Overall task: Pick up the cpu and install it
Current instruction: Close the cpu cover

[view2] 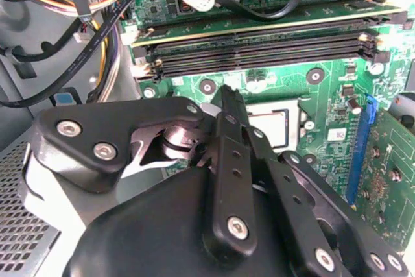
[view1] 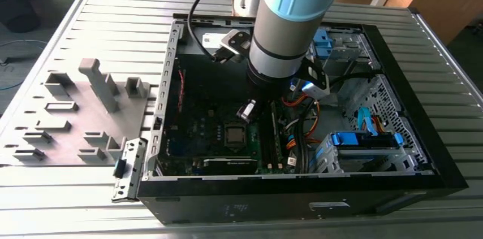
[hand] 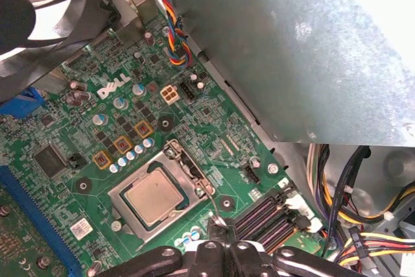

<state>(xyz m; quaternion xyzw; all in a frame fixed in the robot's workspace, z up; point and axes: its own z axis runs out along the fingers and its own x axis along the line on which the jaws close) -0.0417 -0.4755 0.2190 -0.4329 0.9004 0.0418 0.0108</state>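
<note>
The cpu (hand: pixel 152 194) is a small silvery-grey square lying flat in its socket on the green motherboard (hand: pixel 61 128). It also shows in the second wrist view as the cpu (view2: pixel 269 124) and in the exterior view as the cpu (view1: pixel 234 133), inside the open computer case (view1: pixel 302 191). My gripper (view1: pixel 247 110) hangs just above the board, a little off to the side of the socket toward the memory slots. In the second wrist view the gripper (view2: pixel 227 95) has its black fingers pressed together with nothing between them. Its tip, the gripper (hand: pixel 217 224), stands near the socket's corner.
Black memory slots (view2: pixel 259 50) run beside the socket. Bundles of coloured cables (hand: pixel 350 212) and the grey power-supply box (hand: pixel 305 50) crowd one side. Blue drive brackets (view1: pixel 366 139) sit at the exterior view's right. A grey fixture tray (view1: pixel 76 114) lies on the table left of the case.
</note>
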